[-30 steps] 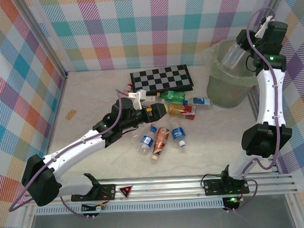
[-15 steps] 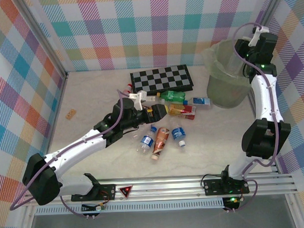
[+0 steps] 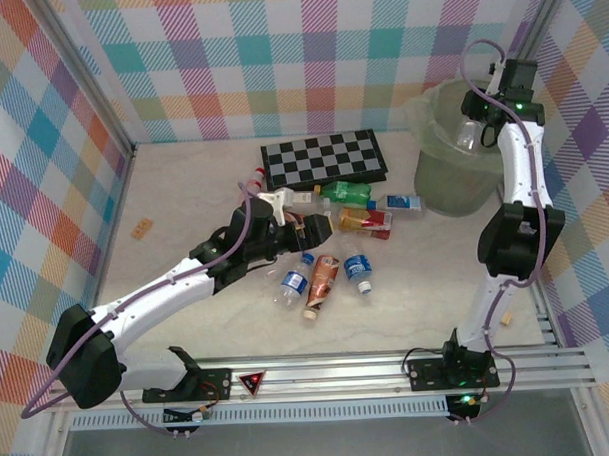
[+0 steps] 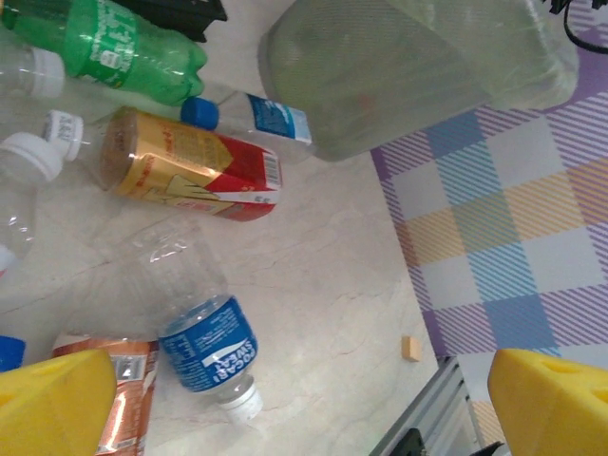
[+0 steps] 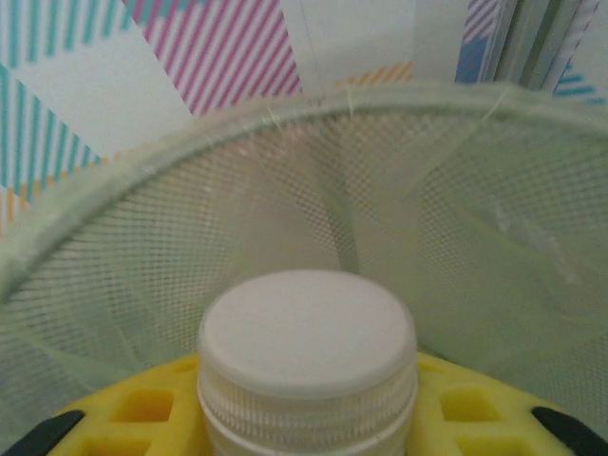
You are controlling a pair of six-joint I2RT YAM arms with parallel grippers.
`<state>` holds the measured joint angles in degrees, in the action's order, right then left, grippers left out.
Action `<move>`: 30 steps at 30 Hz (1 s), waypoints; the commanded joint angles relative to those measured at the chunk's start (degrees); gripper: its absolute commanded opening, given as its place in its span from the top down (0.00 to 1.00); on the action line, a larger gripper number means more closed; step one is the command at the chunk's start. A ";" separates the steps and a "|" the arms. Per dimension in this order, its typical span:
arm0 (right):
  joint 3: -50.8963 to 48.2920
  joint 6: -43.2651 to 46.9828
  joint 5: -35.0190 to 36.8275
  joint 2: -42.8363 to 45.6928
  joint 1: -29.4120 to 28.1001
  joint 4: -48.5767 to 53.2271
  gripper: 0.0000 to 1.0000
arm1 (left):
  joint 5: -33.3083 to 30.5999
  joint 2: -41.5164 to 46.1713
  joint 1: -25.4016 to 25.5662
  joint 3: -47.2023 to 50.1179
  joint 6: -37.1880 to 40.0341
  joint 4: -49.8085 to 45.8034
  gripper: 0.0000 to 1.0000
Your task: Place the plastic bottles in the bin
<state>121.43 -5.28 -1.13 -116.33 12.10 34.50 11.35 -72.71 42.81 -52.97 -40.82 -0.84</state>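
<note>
Swung into the round pale-green bag-lined bin (image 3: 454,198), upper right, with right gripper (image 5: 306,427) clamped on a clear white-capped plastic bottle (image 5: 307,328): likely ready for release. Holding left gripper (image 3: 300,228) wide open over loose bottles (image 3: 324,275) mid-frame.

The right gripper (image 3: 472,128) has swung its white-capped bottle (image 5: 307,344) down toward the bin (image 3: 445,185); the left gripper (image 3: 305,228) sank slightly.

The left arm (image 3: 157,293) and the right arm (image 3: 519,185) are being shown as white rounded shells between black joints, a lilac cable (image 3: 242,212) is being carried along each, a green light (image 3: 521,105) is being lit on the right one, and yellow recessed finger pads (image 5: 100,418) are being seen.
</note>
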 commanded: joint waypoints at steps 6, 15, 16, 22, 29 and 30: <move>17.14 -1.64 -3.22 -11.56 0.09 14.99 0.79 | -3.59 1.28 -0.64 -1.61 3.94 -8.78 0.00; 22.31 -3.68 -5.88 -17.26 0.22 21.57 0.71 | -8.66 1.98 -0.69 -2.27 8.40 -21.08 0.01; 22.36 -3.94 -5.82 -17.49 0.21 21.79 0.69 | -9.04 1.81 -0.72 -2.32 8.70 -21.77 0.01; 22.61 -4.38 -5.68 -17.66 0.30 22.32 0.42 | -10.49 1.16 -0.76 -2.15 8.96 -23.58 0.01; 23.37 -4.18 -5.11 -15.72 0.64 23.15 0.15 | -11.26 0.89 -0.83 -2.31 8.12 -24.93 0.03; 23.41 -4.16 -5.09 -15.15 0.82 23.32 0.13 | -11.44 0.94 -0.87 -2.36 7.82 -25.13 0.03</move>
<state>143.04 -9.74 -5.85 -134.19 12.19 55.99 1.17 -71.83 42.59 -53.47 -33.17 -24.05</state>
